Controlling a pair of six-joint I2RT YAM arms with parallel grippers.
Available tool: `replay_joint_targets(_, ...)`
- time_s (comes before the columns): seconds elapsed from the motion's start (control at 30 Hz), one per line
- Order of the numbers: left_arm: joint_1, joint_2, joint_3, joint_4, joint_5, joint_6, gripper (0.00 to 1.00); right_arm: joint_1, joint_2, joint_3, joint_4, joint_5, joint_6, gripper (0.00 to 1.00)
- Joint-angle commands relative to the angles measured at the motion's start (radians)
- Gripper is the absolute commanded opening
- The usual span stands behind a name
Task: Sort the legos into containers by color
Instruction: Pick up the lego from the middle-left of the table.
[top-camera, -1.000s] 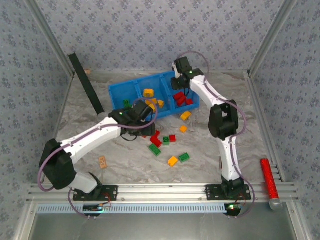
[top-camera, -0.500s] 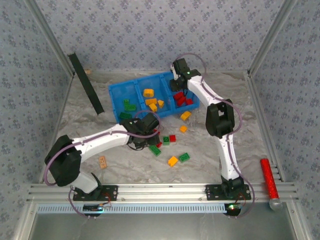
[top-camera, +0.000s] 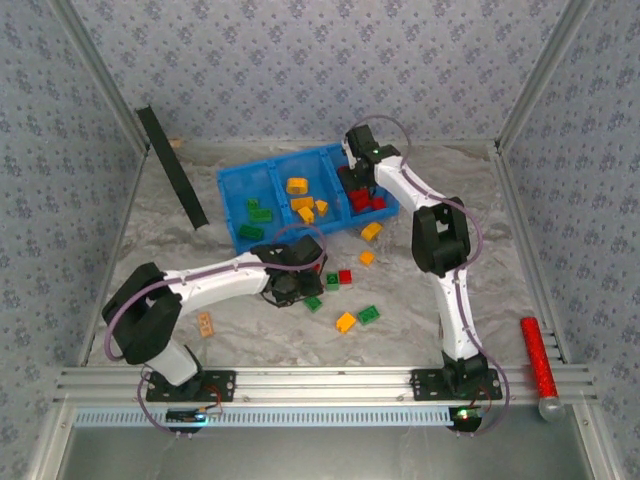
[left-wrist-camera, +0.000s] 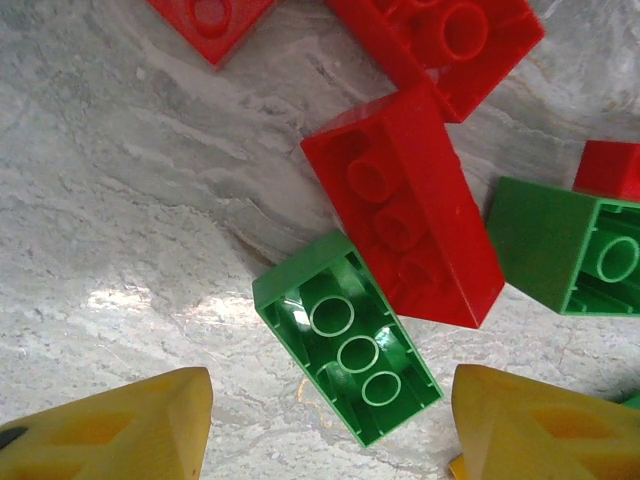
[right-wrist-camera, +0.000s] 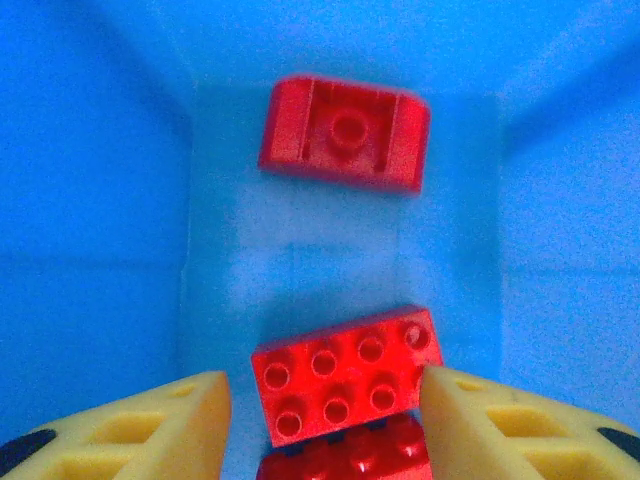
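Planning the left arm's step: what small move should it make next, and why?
Probably lower the left gripper and close on the green brick: it lies studs-down on the table, roughly between the open fingers, close beside a red brick.

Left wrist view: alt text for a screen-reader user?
A green lego lies hollow side up on the marbled table, between the left gripper's open fingers, against a red lego. Other legos lie nearby.
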Motion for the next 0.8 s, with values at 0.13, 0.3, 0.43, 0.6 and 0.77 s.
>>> replay_joint_targets(0.13, -0.009, 0.046, -0.027, 0.057, 0.039, -0.045, 0.64, 0.006, -0.192, -0.115, 0.021, 0.018, -0.009, 0.56)
replay_joint_targets(0.3, -0.009, 0.086, -0.023, 0.070, 0.053, -0.052, 0.64, 0.008, -0.323, -0.239, 0.053, 0.020, 0.013, 0.57)
replay_joint_targets(0.43, -0.009, 0.120, -0.024, 0.081, 0.069, -0.058, 0.64, 0.015, -0.425, -0.342, 0.072, 0.024, 0.029, 0.58)
replay_joint_targets(0.6, -0.009, 0.159, -0.018, 0.088, 0.086, -0.058, 0.59, 0.029, -0.536, -0.455, 0.072, 0.040, 0.052, 0.59)
replay_joint_targets(0.77, -0.010, 0.188, -0.022, 0.098, 0.109, -0.052, 0.48, 0.045, -0.633, -0.576, 0.095, 0.040, 0.103, 0.59)
